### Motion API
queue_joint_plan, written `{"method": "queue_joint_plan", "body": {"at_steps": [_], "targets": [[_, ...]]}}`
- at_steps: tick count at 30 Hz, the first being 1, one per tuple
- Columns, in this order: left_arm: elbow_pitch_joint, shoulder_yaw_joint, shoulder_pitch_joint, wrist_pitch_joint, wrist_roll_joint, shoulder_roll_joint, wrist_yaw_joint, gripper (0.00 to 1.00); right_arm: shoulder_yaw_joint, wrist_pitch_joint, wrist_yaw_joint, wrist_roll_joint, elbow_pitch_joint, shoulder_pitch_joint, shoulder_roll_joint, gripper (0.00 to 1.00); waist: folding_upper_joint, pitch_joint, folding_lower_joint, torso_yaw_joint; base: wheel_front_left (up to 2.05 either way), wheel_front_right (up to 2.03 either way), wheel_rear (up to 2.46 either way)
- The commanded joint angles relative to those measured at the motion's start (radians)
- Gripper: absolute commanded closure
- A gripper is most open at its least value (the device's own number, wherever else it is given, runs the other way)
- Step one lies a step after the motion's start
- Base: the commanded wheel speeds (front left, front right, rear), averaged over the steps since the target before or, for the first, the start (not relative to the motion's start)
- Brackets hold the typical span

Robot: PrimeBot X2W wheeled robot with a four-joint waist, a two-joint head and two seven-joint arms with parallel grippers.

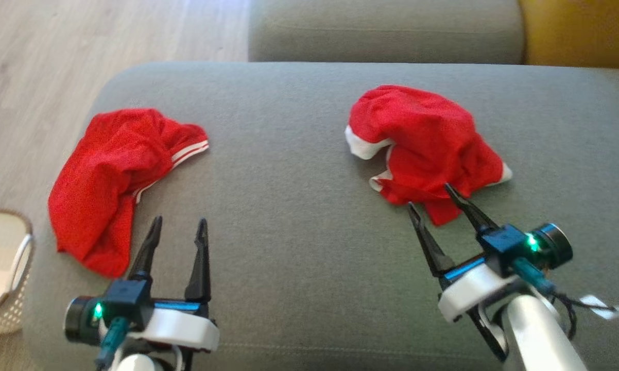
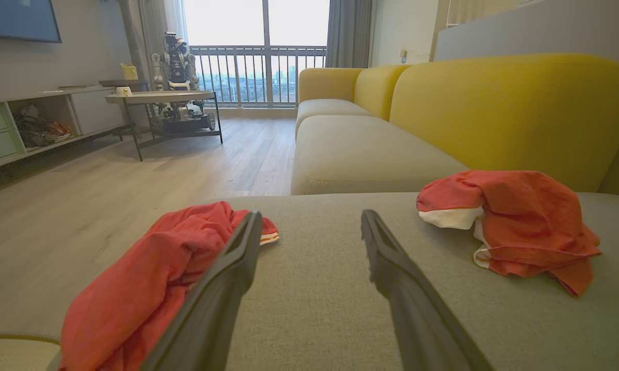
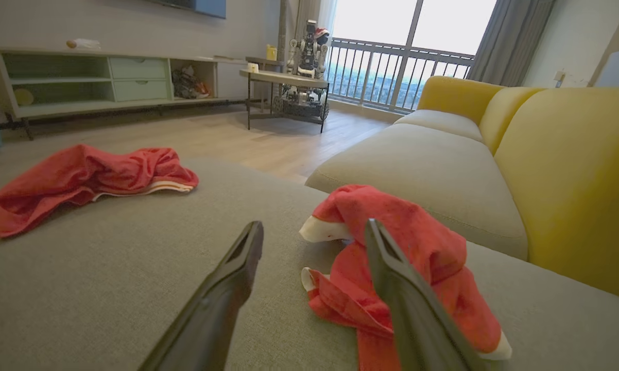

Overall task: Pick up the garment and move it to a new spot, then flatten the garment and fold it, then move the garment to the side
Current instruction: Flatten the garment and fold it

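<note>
**Showing the right pincer (image 1: pixel 429 196) and left pincer (image 1: pixel 181 220), both open, by two red garments on a grey cushion (image 1: pixel 289 154)**

The right pincer's two long dark fingers stood wide apart and gripped nothing. From the head camera, its tips sat at the near edge of the right garment (image 1: pixel 423 144), a crumpled red piece with white trim. One finger overlapped the cloth, and the other lay just beside it over bare cushion. Whether either finger touched the fabric could not be told. The right wrist camera gave the same picture, with one finger across the right garment (image 3: pixel 402 242) and the other over grey upholstery.

The left pincer was likewise spread and empty, over bare cushion. Just to its left lay the left garment (image 1: pixel 108 180), a rumpled red piece with thin white stripes along one hem, close to the cushion's left edge. The two garments were well apart, with open grey fabric between them.

Past the cushion's left edge, a white basket (image 1: pixel 5 268) stood on a pale wooden floor (image 1: pixel 108 31). Behind the cushion were a second grey seat (image 1: pixel 387 31) and a yellow backrest (image 1: pixel 577 31). Farther off, the left wrist camera caught a low table (image 2: pixel 160 96) and another robot (image 2: pixel 175 56) near a balcony window (image 2: pixel 258 26).
</note>
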Motion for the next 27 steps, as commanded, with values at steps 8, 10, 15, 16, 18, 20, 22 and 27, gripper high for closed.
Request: {"method": "queue_joint_plan", "body": {"at_steps": [8,10,15,16,18,20,22,27], "targets": [[0.006,0.032,-0.078,-0.005,0.046,-0.065,-0.061,0.0,0.019,0.12,0.0,-0.146,0.232,-0.227,-0.018,0.0,0.0,0.089,0.0001,0.123,0.0,0.0,0.0],[0.02,0.028,-0.084,-0.005,0.049,-0.076,-0.071,0.0,0.013,0.147,0.0,-0.175,0.301,-0.271,-0.037,0.0,0.0,0.1,0.0001,0.144,0.0,0.0,0.0],[0.044,0.025,-0.095,-0.005,0.055,-0.093,-0.087,0.0,0.005,0.164,0.0,-0.222,0.434,-0.36,-0.068,0.0,0.0,0.121,0.0001,0.184,0.0,0.0,0.0],[0.047,0.025,-0.096,-0.005,0.056,-0.096,-0.089,0.0,0.009,0.162,0.0,-0.229,0.456,-0.374,-0.071,0.0,0.0,0.125,0.0001,0.19,0.0,0.0,0.0],[0.049,0.025,-0.098,-0.005,0.057,-0.098,-0.091,0.0,0.013,0.157,0.0,-0.233,0.476,-0.388,-0.074,0.0,0.0,0.128,0.0001,0.195,0.0,0.0,0.0],[0.053,0.025,-0.102,-0.005,0.058,-0.101,-0.095,0.0,0.019,0.151,0.0,-0.245,0.513,-0.414,-0.082,0.0,0.0,0.134,0.0001,0.203,0.0,0.0,0.0],[0.057,0.024,-0.106,-0.005,0.059,-0.104,-0.098,0.0,0.019,0.152,0.0,-0.258,0.553,-0.436,-0.089,0.0,0.0,0.139,0.0001,0.21,0.0,0.0,0.0],[0.063,0.02,-0.113,-0.005,0.058,-0.108,-0.1,0.0,0.008,0.179,0.0,-0.286,0.656,-0.476,-0.103,0.15,0.0,0.151,0.0001,0.22,0.0,0.0,0.0]]}}
